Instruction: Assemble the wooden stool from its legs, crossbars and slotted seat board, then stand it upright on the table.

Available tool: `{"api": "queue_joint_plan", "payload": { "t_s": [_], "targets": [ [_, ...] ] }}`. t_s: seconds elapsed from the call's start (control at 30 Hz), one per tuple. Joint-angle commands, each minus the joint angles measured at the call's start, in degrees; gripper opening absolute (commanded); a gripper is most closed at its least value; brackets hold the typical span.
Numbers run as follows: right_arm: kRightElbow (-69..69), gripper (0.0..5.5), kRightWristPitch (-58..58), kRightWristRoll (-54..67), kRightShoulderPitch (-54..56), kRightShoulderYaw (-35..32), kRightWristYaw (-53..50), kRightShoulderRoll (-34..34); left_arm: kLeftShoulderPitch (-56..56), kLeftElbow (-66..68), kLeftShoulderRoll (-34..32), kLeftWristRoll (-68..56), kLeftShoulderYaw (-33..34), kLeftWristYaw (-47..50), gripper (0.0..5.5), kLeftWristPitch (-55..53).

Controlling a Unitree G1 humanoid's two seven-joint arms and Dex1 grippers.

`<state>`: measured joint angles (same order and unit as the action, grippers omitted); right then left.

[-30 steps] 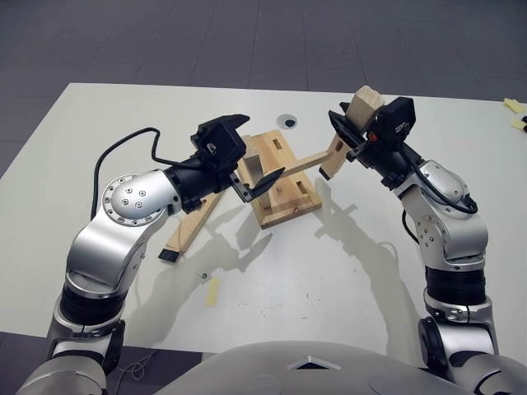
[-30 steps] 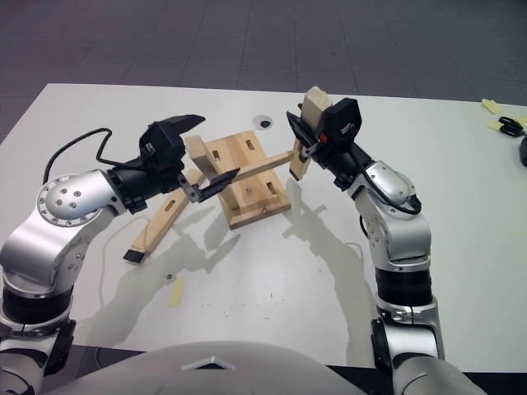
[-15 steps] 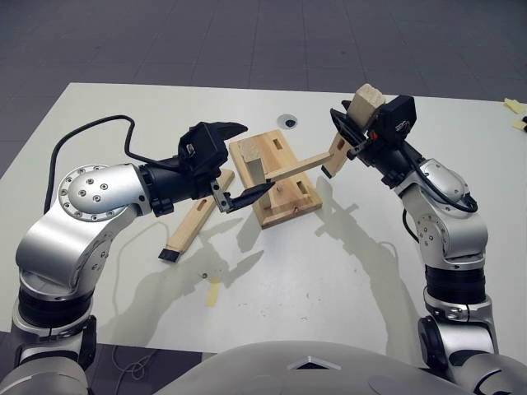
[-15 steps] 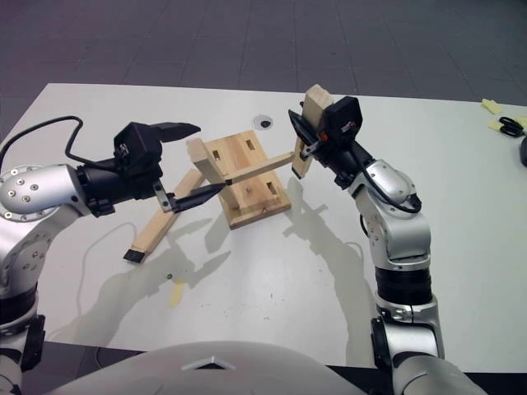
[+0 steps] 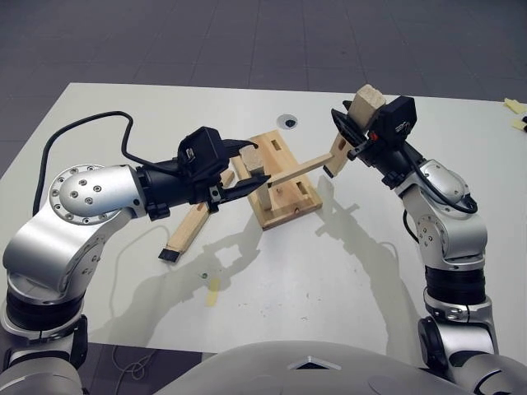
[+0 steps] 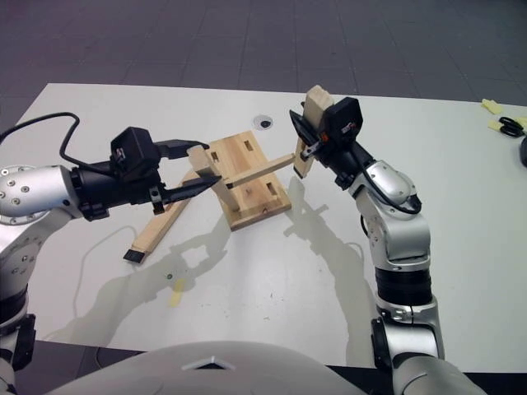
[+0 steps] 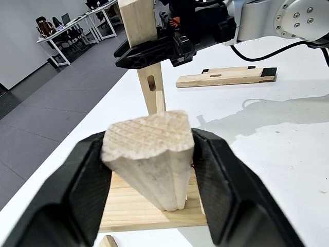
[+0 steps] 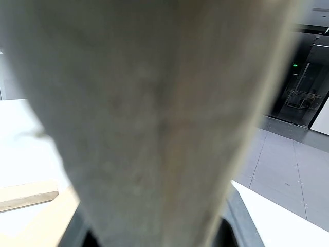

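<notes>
Wooden leg (image 7: pixel 149 154) in left end effector (image 7: pixel 149 140), second leg (image 5: pixel 366 103) in right end effector (image 5: pixel 350 136)

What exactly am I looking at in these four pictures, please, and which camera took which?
This is a humanoid robot with two arms, each ending in a two-fingered tool. The two wide pictures come from a pair of cameras on its head, looking down over the arms at a white table. The other two come from a camera on each wrist, so they are close-ups of what that arm grips.

On the table lies the slotted seat board, with one leg standing upright on it. The left tool is closed around that leg's top. The right tool holds a second leg raised off the table, and a crossbar joins the two legs. A spare leg lies flat on the table beside the board.
</notes>
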<state>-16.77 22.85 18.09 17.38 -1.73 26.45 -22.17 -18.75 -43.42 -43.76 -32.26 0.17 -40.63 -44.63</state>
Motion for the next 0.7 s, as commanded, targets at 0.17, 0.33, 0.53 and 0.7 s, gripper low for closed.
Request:
{"api": "queue_joint_plan", "payload": {
  "t_s": [0.17, 0.33, 0.53, 0.7],
  "targets": [
    [-0.2, 1.02, 4.7, 4.3, 0.0, -3.6, -0.9, 0.5, -1.8, 3.1, 4.9, 3.9, -6.1, 4.6, 2.10, 2.2],
    [-0.6, 1.02, 5.2, 4.4, -1.4, -2.9, -2.3, 2.0, 0.9, 3.2, 8.3, 6.6, -10.8, 7.6, 2.10, 3.5],
    [0.8, 1.02, 0.5, 0.2, -1.7, -1.1, -4.6, 3.3, 2.6, 4.1, 7.8, 8.9, -12.3, 8.1, 2.09, 5.0],
    [3.4, 1.02, -4.3, -3.7, -1.5, -0.9, -6.9, 4.4, 3.5, 4.5, 7.4, 10.2, -13.4, 8.0, 2.09, 6.1]
  ]
}}
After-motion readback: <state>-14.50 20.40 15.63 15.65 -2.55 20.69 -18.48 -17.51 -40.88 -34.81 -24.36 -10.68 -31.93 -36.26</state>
